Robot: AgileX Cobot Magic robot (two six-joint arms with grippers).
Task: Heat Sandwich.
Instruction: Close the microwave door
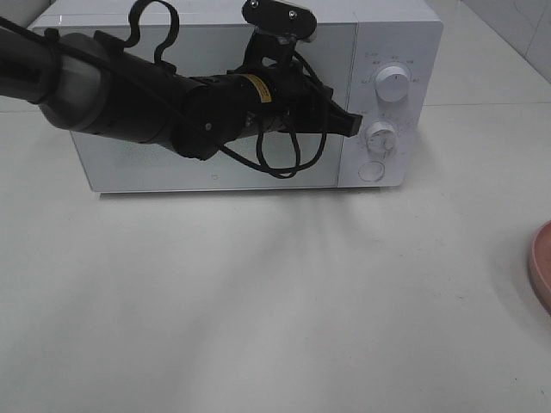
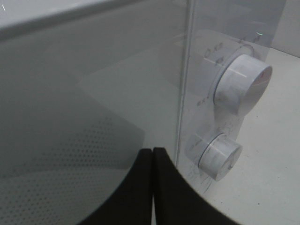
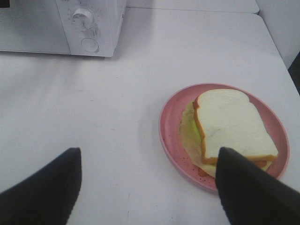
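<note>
The sandwich [image 3: 232, 124], pale bread over yellowish and pinkish layers, lies on a round pink plate [image 3: 166, 122] on the white table. My right gripper [image 3: 147, 187] hovers open just short of the plate, one finger [image 3: 253, 192] overlapping the plate's near rim and nothing between the fingers. The white microwave [image 1: 155, 168] stands at the back with its door closed. My left gripper [image 1: 351, 123] is shut and empty, its tips [image 2: 153, 154] at the door's right edge beside the lower knob [image 2: 219, 157].
The control panel carries an upper knob [image 1: 394, 84], a lower knob [image 1: 380, 135] and a round button [image 1: 371, 170]. Only a sliver of the pink plate [image 1: 542, 267] shows at the right edge of the high view. The left arm and its cables cross the door front.
</note>
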